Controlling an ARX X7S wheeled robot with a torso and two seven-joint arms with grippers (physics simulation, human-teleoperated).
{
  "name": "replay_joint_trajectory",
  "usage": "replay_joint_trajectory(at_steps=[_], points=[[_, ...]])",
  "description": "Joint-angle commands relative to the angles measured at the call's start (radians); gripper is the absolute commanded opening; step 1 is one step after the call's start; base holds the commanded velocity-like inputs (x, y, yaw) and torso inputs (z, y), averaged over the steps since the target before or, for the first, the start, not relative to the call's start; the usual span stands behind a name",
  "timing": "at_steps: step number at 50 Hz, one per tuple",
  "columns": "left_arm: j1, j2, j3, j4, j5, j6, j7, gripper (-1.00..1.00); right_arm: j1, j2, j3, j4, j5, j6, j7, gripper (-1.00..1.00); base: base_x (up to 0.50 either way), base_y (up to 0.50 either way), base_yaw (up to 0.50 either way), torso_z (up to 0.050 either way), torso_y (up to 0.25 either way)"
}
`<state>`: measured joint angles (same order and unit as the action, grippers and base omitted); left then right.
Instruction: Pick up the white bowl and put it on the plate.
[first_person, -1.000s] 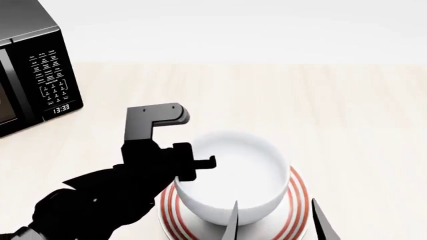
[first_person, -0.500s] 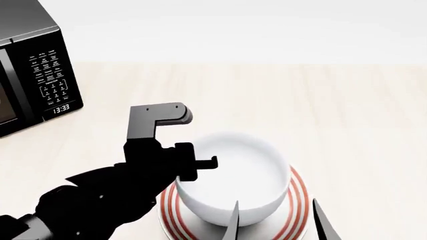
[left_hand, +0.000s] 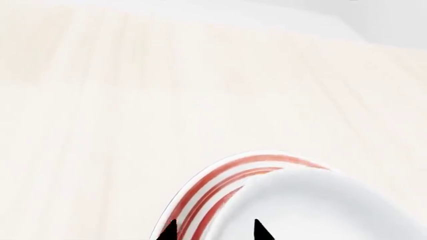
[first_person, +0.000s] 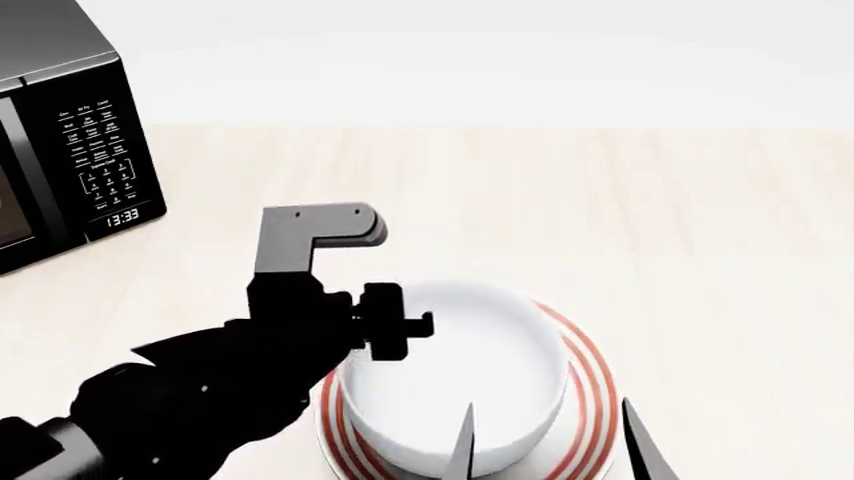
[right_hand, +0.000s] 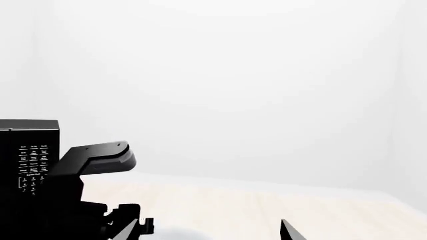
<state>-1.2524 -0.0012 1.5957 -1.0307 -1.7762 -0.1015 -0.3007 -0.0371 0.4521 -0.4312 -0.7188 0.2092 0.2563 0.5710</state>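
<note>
The white bowl (first_person: 454, 385) sits upright on the red-ringed plate (first_person: 591, 385) near the table's front edge. My left gripper (first_person: 396, 325) is at the bowl's left rim. In the left wrist view the left gripper (left_hand: 215, 231) is open: one fingertip lies over the plate's rings (left_hand: 213, 180) and stands off the bowl's outer wall, the other lies over the bowl's inside (left_hand: 320, 210). My right gripper (first_person: 550, 445) is open and empty, its fingertips (first_person: 467, 440) in front of the bowl's near side. In the right wrist view the right gripper (right_hand: 210, 231) holds nothing.
A black microwave (first_person: 67, 140) stands at the back left on the light wooden table (first_person: 667, 220); it also shows in the right wrist view (right_hand: 27, 155). The left arm (first_person: 174, 400) reaches in from the lower left.
The bowl has dropped a little and shifted left, so more of the plate's right rim shows. The left gripper's jaws have parted at the rim. The right gripper has not moved.
</note>
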Motion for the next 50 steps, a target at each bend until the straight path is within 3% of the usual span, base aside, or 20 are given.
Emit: replay_joint_trajectory(at_steps=[1,12,20,33,45,50], points=[[-0.013,0.001,-0.006,0.003,0.006,-0.003,0.011,1.00,0.000,0.002,-0.003,0.000,0.001,-0.002,0.001,1.00,0.00,0.00,0.00,0.000,0.000],[-0.017,0.001,-0.005,0.003,0.028,-0.004,0.019,1.00,0.003,0.002,-0.005,-0.002,0.004,-0.001,0.002,1.00,0.00,0.00,0.00,0.000,0.000],[-0.049,0.000,0.010,-0.002,0.118,0.101,-0.011,1.00,0.004,0.003,-0.003,-0.012,0.007,0.003,0.006,1.00,0.00,0.00,0.00,0.000,0.000],[-0.079,-0.292,0.097,0.540,0.357,0.300,-0.350,1.00,0.005,0.022,0.030,-0.052,0.019,0.022,0.025,1.00,0.00,0.00,0.00,0.000,0.000],[-0.085,-0.450,0.167,0.808,0.596,0.393,-0.576,1.00,0.007,0.036,0.054,-0.090,0.025,0.039,0.040,1.00,0.00,0.00,0.00,0.000,0.000],[-0.055,-0.489,0.171,0.869,0.607,0.415,-0.604,1.00,0.008,0.040,0.060,-0.098,0.028,0.043,0.044,1.00,0.00,0.00,0.00,0.000,0.000]])
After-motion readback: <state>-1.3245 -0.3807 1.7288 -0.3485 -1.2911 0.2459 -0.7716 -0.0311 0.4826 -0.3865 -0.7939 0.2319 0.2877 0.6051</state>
